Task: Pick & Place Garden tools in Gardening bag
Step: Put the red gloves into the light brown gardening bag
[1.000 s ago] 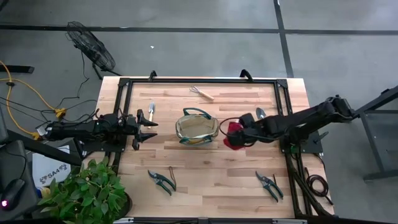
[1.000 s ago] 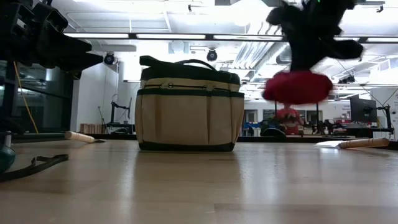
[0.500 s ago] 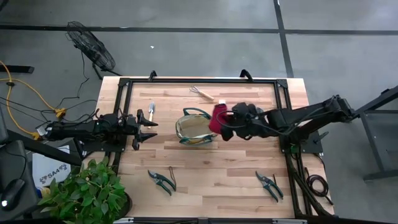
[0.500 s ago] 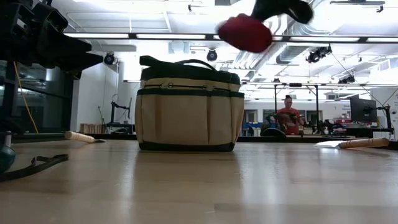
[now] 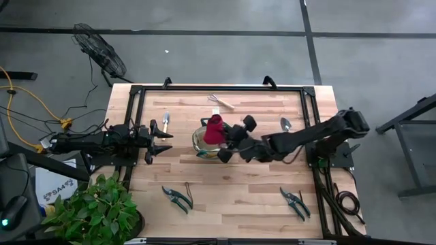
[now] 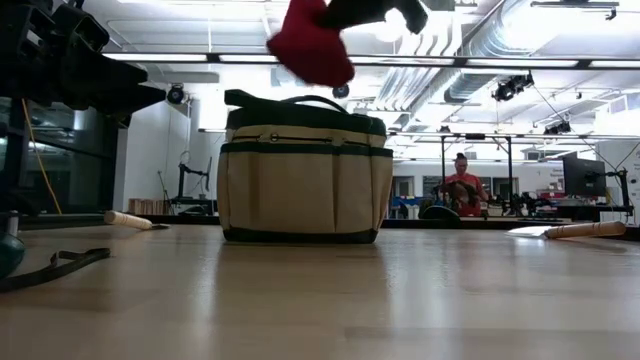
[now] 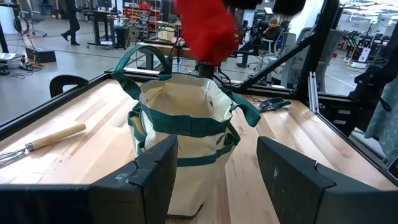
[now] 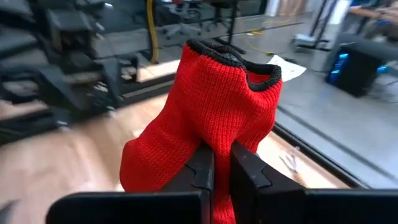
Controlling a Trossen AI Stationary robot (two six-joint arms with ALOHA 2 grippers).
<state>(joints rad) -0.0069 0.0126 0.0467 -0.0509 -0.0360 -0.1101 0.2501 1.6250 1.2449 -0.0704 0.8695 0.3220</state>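
Observation:
The red glove (image 5: 213, 128) hangs in the air over the open top of the beige gardening bag (image 5: 210, 145), which stands on its base at the table's middle. My right gripper (image 5: 223, 134) is shut on the glove and reaches in from the right. In the low view the glove (image 6: 309, 45) is above the bag's rim (image 6: 303, 112). My left gripper (image 7: 214, 167) waits open at the table's left edge, pointing level at the bag (image 7: 180, 118). It touches nothing. My right gripper pinches the red glove's knit body (image 8: 211, 134) between its two fingers, the fabric bunched at the fingertips (image 8: 200, 163). The fingers come from the table's right, slanting slightly down. The glove is lifted clear above the bag, its dark-trimmed cuff (image 8: 249, 73) away from the fingers.
On the table lie a trowel (image 5: 165, 121) at the left, a wire rake (image 5: 221, 102) at the far side, a trowel (image 5: 286, 124) at the right, and pruning shears near the front left (image 5: 177, 198) and front right (image 5: 295, 202). A black frame (image 5: 136, 95) rims the table.
My right gripper has carried the red glove up and toward the table's left, from beside the bag's right side to above its open top. It has rolled and tipped up toward level on the way. The glove stayed in its shut fingers.

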